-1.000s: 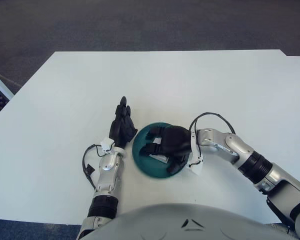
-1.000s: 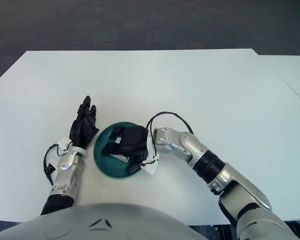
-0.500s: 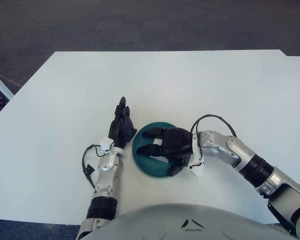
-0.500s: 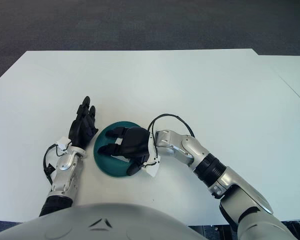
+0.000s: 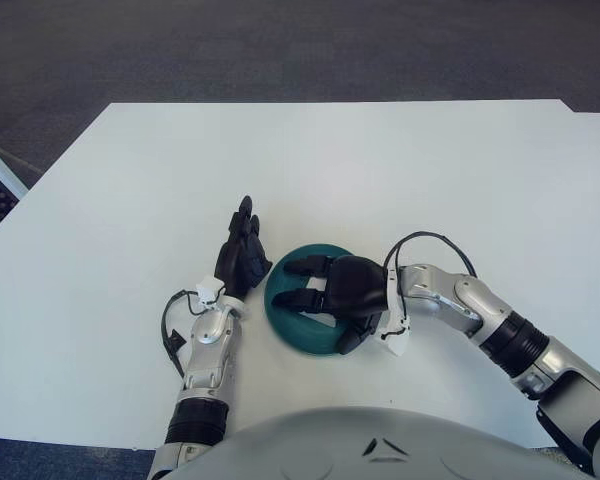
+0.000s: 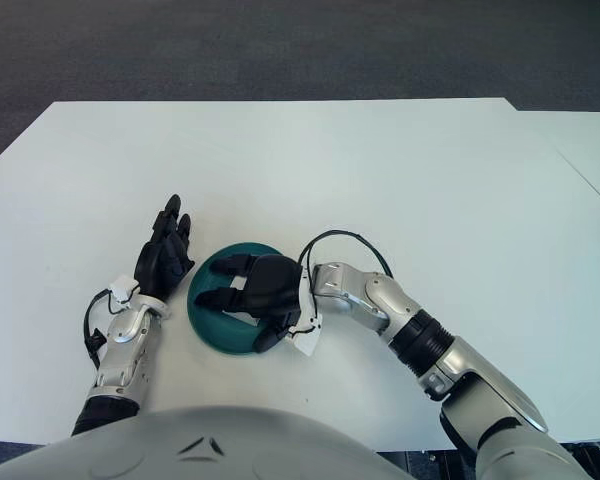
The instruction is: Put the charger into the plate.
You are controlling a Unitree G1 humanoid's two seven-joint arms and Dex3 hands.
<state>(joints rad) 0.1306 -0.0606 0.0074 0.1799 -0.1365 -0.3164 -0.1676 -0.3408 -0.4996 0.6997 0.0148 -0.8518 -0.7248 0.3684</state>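
Both eyes sit on the robot's head, looking forward and steeply down at the white table [image 5: 380,160] from close above (the robot's own chest fills the bottom edge). They share nearly the whole scene; the right eye sits slightly further right, so things shift left, and the dark floor beyond is probably carpet.

You see a round dark teal plate [image 5: 288,320] on the plain white tabletop [image 5: 380,170]. Both three-finger hands are matt black — left hand [image 5: 242,258], right hand [image 5: 342,288] — on silver forearms. Beyond the table lies dark grey speckled carpet [image 5: 280,50].
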